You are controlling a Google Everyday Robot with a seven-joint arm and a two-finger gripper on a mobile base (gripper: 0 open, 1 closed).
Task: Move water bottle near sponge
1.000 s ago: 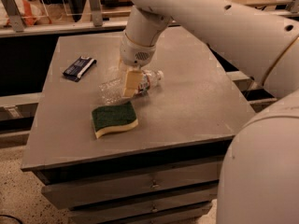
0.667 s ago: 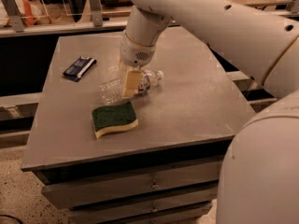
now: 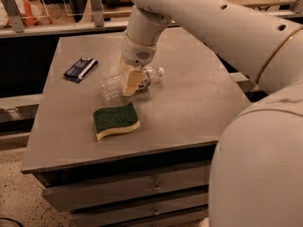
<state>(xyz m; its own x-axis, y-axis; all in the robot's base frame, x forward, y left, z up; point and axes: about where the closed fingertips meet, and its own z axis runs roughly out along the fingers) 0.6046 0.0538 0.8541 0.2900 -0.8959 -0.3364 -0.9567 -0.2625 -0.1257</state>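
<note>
Hand [image 3: 132, 82] stays planted over the middle of the water bottle [image 3: 111, 84], which lies on the desk [image 3: 199, 103] at 1 o'clock from the sponge [image 3: 116, 120]; nothing around the hand has shifted over the last second; whether it grips the bottle or is letting go cannot be told

The one camera looks steeply down from beside the arm [image 3: 213, 27] (fairly near) onto the table [image 3: 189, 103], gripper [image 3: 129, 82] mid-table.

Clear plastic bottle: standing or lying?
Lying: the clear ribbed water bottle rests sideways on the grey table, claw over its middle.
</note>
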